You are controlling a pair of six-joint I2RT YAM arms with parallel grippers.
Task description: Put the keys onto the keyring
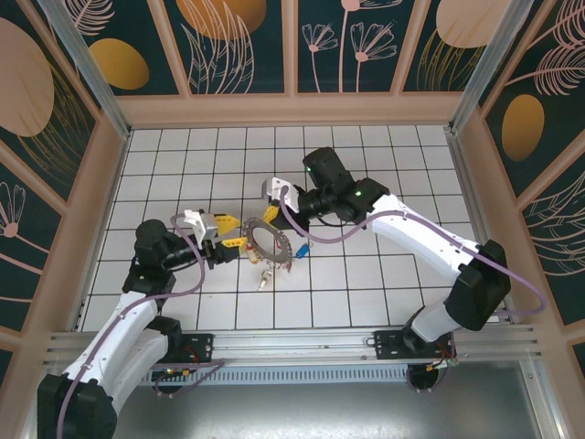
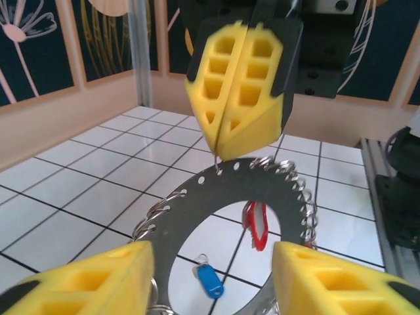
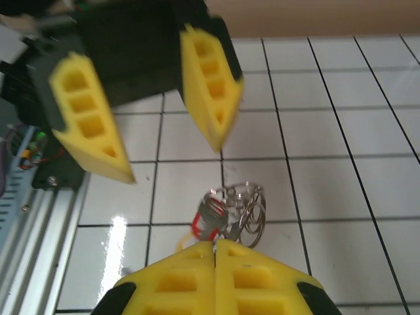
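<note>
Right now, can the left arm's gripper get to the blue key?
Probably not straight away. The blue key lies beyond the keyring, seen through its hole, and the ring, pinched at its edge by the right gripper, stands between it and the open left gripper.

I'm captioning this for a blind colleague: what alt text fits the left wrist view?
The right pincer, shut, pinches the top edge of a flat grey keyring. The left pincer is open at the bottom, one yellow finger on either side of the ring. A red key and a blue key show through its opening, with the white tiled table behind.
</note>
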